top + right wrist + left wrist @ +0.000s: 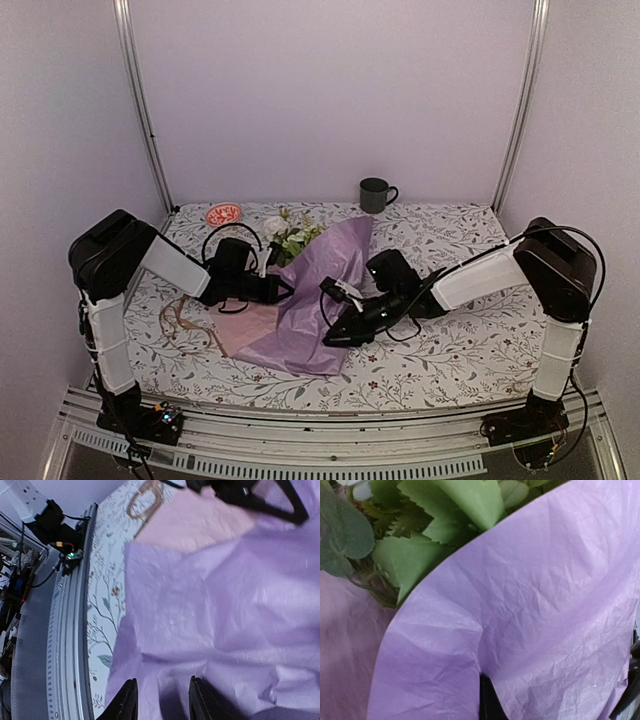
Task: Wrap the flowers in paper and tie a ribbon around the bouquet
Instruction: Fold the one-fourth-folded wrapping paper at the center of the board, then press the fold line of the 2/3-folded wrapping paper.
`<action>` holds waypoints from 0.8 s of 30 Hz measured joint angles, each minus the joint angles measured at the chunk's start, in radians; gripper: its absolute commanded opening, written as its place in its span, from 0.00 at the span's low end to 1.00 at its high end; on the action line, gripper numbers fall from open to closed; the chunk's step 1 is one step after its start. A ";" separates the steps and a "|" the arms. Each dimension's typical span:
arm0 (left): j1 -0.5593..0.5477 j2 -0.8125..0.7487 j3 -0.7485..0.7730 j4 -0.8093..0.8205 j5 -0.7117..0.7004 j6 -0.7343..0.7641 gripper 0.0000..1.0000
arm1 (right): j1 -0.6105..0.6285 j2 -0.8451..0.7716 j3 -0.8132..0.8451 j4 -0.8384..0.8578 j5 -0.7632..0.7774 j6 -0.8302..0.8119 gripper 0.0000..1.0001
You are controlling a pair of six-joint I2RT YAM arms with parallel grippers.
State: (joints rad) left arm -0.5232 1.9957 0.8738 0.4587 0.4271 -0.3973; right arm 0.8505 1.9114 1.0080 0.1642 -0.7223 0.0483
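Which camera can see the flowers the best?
The top camera. It shows the flowers whole, with white blooms and green leaves poking out of the lilac paper. The left wrist camera sees only big green leaves up close, with a bit of white bloom in the corner. The right wrist camera shows paper but no flowers.

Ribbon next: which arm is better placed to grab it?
Probably the left. The ribbon lies on the tablecloth on the left claw's side; the right claw sits at the far side of the lilac paper, which it would have to cross.
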 measured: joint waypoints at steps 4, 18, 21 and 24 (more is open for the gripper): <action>0.000 0.000 0.000 -0.006 -0.035 0.007 0.00 | -0.022 -0.034 -0.123 -0.065 0.071 0.044 0.33; 0.000 0.000 -0.013 0.018 -0.024 0.029 0.00 | -0.232 -0.277 -0.166 -0.158 0.121 0.176 0.94; 0.000 0.000 -0.019 0.028 -0.021 0.029 0.00 | -0.325 -0.190 -0.061 -0.061 0.077 0.243 0.87; -0.002 -0.006 -0.022 0.033 -0.021 0.028 0.00 | -0.412 -0.008 0.140 -0.024 0.032 0.273 0.81</action>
State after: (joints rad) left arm -0.5247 1.9900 0.8516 0.4915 0.4061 -0.3691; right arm 0.4385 1.9034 1.1481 0.1398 -0.6907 0.3210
